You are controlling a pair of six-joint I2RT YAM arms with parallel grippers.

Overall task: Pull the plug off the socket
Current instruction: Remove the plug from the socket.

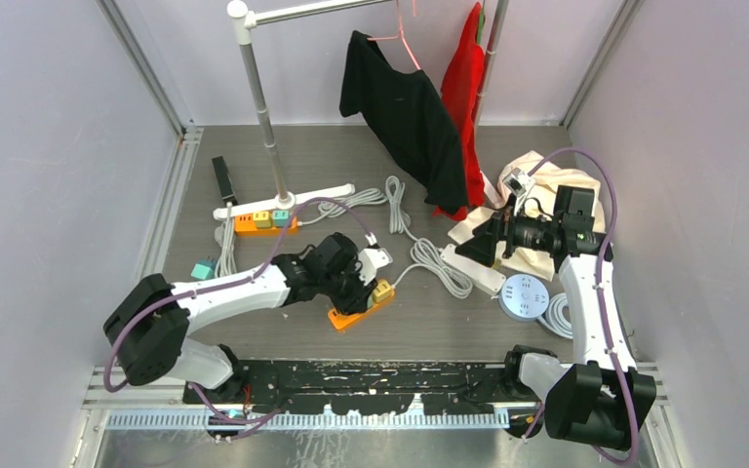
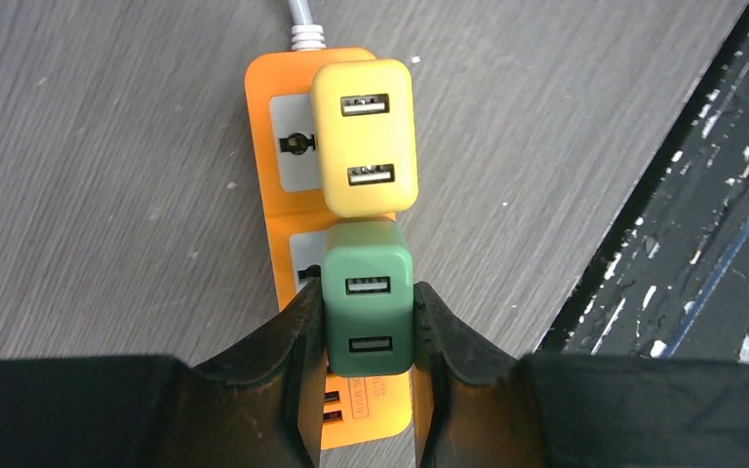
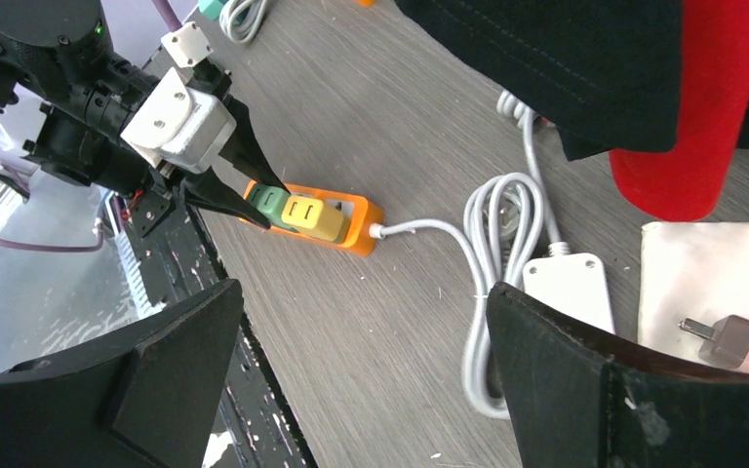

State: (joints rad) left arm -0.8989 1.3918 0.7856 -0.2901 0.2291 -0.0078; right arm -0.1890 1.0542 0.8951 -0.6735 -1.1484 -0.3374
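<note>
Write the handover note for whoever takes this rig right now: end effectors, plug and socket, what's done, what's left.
Grip: the left end effector is shut on the green plug, one finger on each side. The right end effector is open and holds nothing, off to the right above the table.
Things: the green plug sits in the orange power strip, right beside a yellow plug, near the table's front edge.
Done: grasp taken.
Left: the green plug is not yet out. Pull it straight off, and watch that the strip does not lift with it.
</note>
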